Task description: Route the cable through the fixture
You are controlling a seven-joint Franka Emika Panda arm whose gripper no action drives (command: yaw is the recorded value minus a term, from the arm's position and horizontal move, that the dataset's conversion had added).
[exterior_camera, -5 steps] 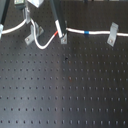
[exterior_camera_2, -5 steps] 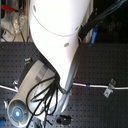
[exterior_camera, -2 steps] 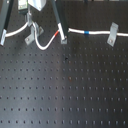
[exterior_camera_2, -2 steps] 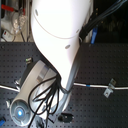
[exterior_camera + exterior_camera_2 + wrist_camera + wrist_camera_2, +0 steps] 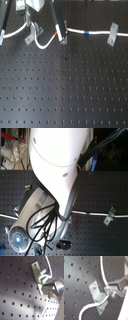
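- Two grey clips show on my desk [image 5: 65, 90] in the first exterior view, and I'm working the one at the first exterior view's left. The cable [image 5: 75, 31] enters from that edge and climbs toward it.
- Next along is the fixture [image 5: 32, 34], leaning on its foot. My hand [image 5: 47, 287] sits just beside it and is closed tight on the cable at the green band [image 5: 42, 284], as the first wrist view shows. I judge the grip is that close so the short stretch at the bracket is stiff enough to steer.
- In the second wrist view the cable curves down past the bracket's screw face and seems to tuck in at the folded foot. I can't tell whether it is fully seated.
- Just right of the fixture a slack loop sags onto the desk and rises to the red band [image 5: 54, 34]. That slack looks useful, because I can shift the gripped part without dragging the whole line.
- Further right the cable pulls nearly straight past the blue band [image 5: 87, 32].
- Far right, the other clip [image 5: 112, 34] meets the line and appears to anchor that end. If I tug hard, I'd expect the loop to be used up first.
- The second exterior view is mostly filled by my own white arm [image 5: 55, 158], which hides the fixture.
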